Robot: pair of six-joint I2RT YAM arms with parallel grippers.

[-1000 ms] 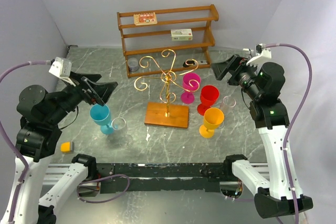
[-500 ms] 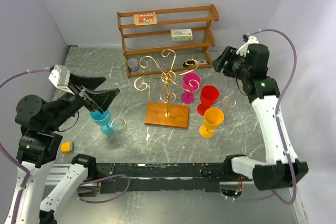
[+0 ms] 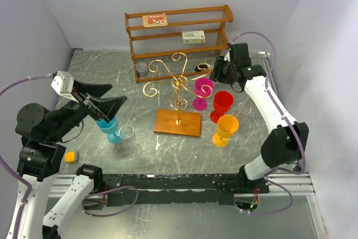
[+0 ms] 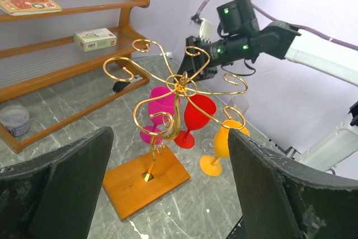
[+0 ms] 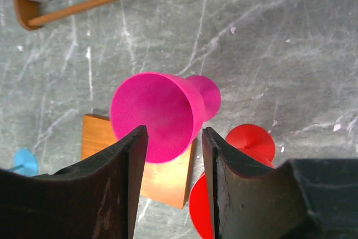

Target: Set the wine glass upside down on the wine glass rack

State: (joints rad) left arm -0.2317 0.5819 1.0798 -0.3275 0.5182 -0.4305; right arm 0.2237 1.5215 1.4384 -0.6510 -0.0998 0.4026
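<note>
The gold wire wine glass rack [image 3: 178, 85] stands on its wooden base [image 3: 178, 122] mid-table, with nothing hanging on it. Right of it stand a magenta wine glass [image 3: 202, 90], a red one [image 3: 222, 104], an orange one [image 3: 226, 130] and a clear one [image 3: 243, 108]. My right gripper [image 3: 217, 74] hovers over the magenta glass [image 5: 159, 116]. Its jaws [image 5: 174, 132] are partly narrowed, with a gap and nothing clamped. My left gripper [image 3: 112, 94] is wide open above a blue glass [image 3: 108, 126] and a clear glass [image 3: 127, 136]. It faces the rack [image 4: 178, 85].
A brown three-tier shelf [image 3: 178, 32] with two small boxes lines the back wall. A small jar [image 3: 142, 69] sits at its foot. A small orange object [image 3: 70, 157] lies at the near left. Walls close in on both sides.
The right arm swung in from the far right to above the magenta glass, and its jaws narrowed. The left gripper turned and shifted slightly over the blue glass, staying open.
</note>
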